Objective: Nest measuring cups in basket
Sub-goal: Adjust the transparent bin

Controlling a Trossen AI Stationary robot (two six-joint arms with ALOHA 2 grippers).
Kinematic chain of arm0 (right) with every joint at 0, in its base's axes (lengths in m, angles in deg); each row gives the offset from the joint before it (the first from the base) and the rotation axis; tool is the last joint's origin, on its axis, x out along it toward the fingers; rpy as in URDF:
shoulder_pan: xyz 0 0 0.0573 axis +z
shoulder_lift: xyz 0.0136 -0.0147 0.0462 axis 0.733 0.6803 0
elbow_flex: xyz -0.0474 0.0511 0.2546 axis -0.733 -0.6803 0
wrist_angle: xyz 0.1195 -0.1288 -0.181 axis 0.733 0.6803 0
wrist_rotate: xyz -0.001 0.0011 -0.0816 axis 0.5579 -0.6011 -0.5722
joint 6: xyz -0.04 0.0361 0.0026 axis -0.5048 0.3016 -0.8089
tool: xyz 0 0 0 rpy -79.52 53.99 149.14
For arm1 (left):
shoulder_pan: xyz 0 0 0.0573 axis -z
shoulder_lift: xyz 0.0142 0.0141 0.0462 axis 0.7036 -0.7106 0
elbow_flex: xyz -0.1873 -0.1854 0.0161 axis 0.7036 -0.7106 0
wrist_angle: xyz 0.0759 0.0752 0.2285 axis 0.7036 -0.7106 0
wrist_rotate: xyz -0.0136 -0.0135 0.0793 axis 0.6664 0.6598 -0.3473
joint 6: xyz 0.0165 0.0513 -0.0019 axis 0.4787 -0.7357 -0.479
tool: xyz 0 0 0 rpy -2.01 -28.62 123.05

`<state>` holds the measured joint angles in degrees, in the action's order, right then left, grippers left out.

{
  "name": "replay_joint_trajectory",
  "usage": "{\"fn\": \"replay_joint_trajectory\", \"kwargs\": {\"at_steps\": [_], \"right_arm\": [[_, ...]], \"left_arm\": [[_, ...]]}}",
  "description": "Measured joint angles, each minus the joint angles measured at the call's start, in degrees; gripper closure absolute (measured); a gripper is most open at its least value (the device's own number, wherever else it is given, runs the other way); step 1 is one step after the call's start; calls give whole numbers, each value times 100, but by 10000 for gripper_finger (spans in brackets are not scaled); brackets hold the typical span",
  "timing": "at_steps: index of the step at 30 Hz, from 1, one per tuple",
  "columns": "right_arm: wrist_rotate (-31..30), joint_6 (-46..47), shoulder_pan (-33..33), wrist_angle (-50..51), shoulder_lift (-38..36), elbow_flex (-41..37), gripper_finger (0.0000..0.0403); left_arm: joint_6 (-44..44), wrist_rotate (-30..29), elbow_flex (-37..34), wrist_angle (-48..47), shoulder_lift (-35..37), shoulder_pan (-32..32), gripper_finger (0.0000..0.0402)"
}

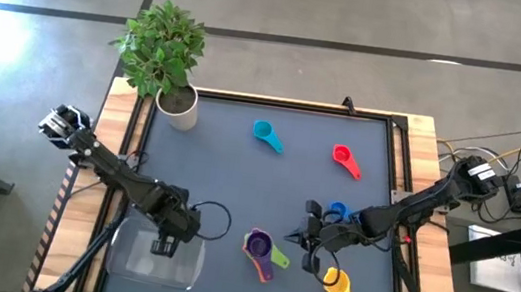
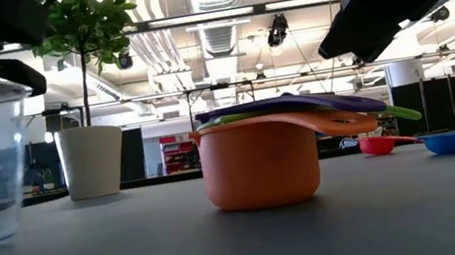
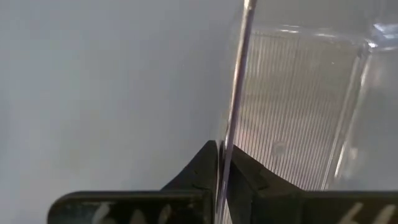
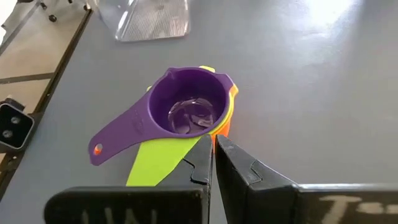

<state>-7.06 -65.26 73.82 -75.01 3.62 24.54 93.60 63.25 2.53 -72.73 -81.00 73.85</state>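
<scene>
Nesting is partway: left end effector (image 1: pixel 164 245) pinches the basket (image 1: pixel 130 259) wall, right end effector (image 1: pixel 312 257), fingers pressed together, must next grip the purple-topped stack (image 1: pixel 261 250) on the worktop (image 1: pixel 236 178)

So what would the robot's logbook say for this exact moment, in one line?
left hand: shut on basket wall | right hand: shut, empty, beside nested stack | light blue, red, dark blue, yellow: loose
</scene>
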Motion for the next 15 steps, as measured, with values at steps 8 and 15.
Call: {"fn": "replay_joint_trajectory", "kwargs": {"at_steps": [8, 15], "right_arm": [[1, 13, -84, -1, 0, 0, 394], [3, 61, -84, 1, 0, 0, 394]], "left_arm": [[-184, 0, 99, 19, 32, -157, 402], [166, 2, 122, 15, 111, -203, 387]]}}
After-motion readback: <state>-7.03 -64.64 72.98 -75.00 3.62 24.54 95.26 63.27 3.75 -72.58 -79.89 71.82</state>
